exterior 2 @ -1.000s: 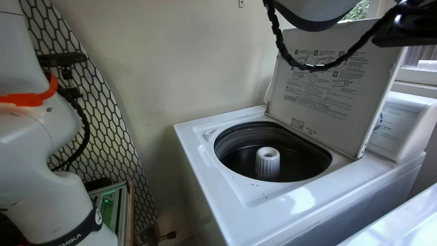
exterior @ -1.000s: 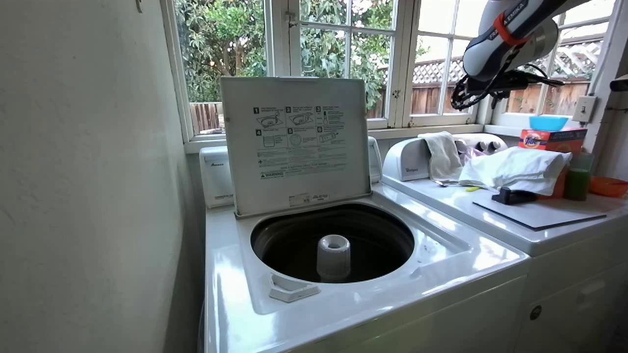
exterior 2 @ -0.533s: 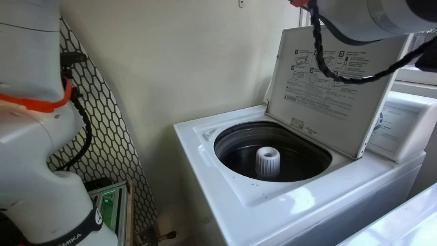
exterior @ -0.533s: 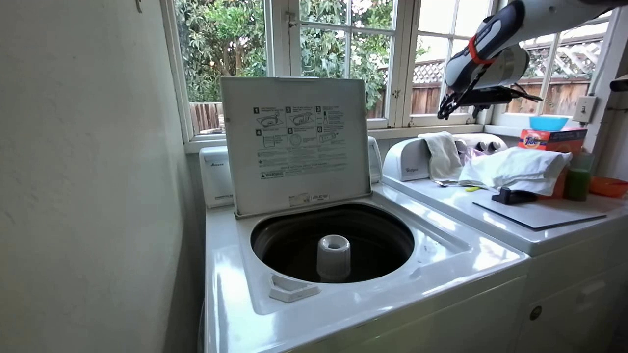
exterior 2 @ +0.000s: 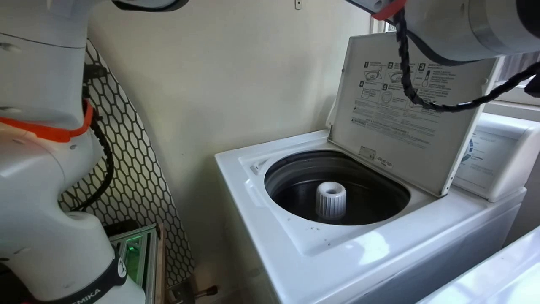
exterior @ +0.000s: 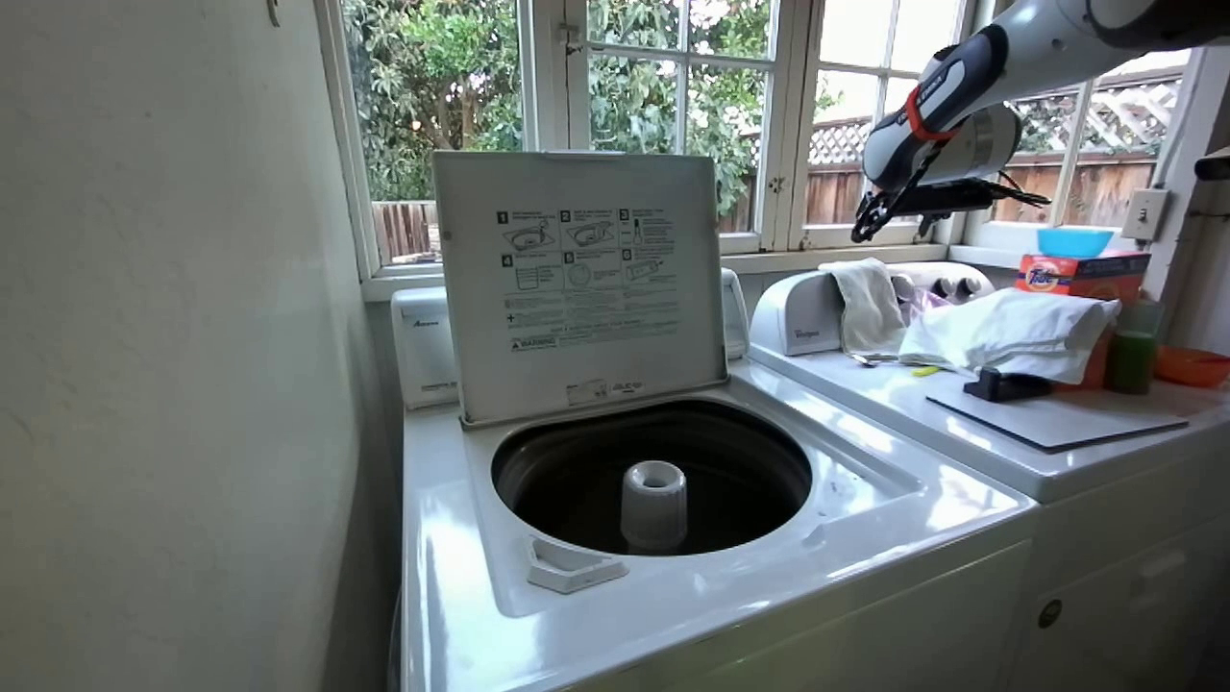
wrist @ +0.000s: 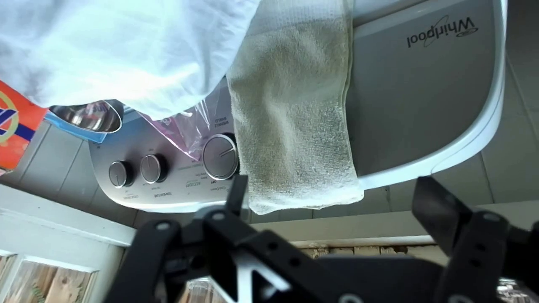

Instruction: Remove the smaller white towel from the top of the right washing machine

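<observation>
The smaller white towel (exterior: 865,309) hangs over the control panel of the right washing machine (exterior: 817,370) in an exterior view. In the wrist view the towel (wrist: 294,126) hangs lengthwise across the Whirlpool panel (wrist: 421,101), its far end past the panel's back edge. My gripper (exterior: 870,219) is above the towel and panel, near the window. In the wrist view my gripper (wrist: 332,185) is open, with its fingertips wide apart on either side of the towel's far end. Nothing is between the fingers. A corner of the right machine (exterior 2: 502,278) shows in an exterior view; the towel is out of view there.
A larger white cloth (exterior: 1009,332) lies beside the towel. A Tide box (exterior: 1081,276), blue bowl (exterior: 1073,241), green bottle (exterior: 1131,356), orange bowl (exterior: 1192,366) and board (exterior: 1057,420) are on the right machine. The window sill (exterior: 836,258) is behind. The left washer's lid (exterior: 581,288) stands open.
My arm and gripper have moved left and downward in an exterior view, toward the control panel. The towel and other objects have not moved.
</observation>
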You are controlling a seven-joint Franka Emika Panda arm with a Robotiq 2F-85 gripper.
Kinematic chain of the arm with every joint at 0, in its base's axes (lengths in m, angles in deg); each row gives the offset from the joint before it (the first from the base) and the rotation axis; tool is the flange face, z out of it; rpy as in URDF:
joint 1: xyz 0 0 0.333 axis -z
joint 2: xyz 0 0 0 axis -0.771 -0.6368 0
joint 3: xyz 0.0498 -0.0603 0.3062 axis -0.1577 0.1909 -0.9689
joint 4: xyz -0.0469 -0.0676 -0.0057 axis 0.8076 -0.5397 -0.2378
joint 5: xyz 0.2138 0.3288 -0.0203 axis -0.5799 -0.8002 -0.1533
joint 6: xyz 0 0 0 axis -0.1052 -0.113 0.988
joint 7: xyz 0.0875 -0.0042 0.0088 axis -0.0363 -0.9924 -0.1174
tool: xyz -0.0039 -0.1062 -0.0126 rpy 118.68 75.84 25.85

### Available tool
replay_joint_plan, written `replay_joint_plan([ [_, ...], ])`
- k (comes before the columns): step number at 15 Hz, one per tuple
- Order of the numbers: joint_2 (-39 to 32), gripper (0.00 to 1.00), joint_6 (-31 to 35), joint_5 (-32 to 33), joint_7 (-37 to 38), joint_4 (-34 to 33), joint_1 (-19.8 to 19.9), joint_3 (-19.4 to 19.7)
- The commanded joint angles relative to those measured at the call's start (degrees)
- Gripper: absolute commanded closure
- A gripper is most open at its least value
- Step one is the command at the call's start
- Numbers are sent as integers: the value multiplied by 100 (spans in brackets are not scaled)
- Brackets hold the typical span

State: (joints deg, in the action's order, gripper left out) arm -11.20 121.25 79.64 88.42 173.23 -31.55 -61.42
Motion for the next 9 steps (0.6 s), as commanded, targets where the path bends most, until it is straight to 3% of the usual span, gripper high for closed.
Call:
replay_joint_plan([
  [1, -628, 0, -15, -235, -215, -627, 69, -34],
  [9, -1919, 0, -289, -406, -637, -2269, 406, -255],
])
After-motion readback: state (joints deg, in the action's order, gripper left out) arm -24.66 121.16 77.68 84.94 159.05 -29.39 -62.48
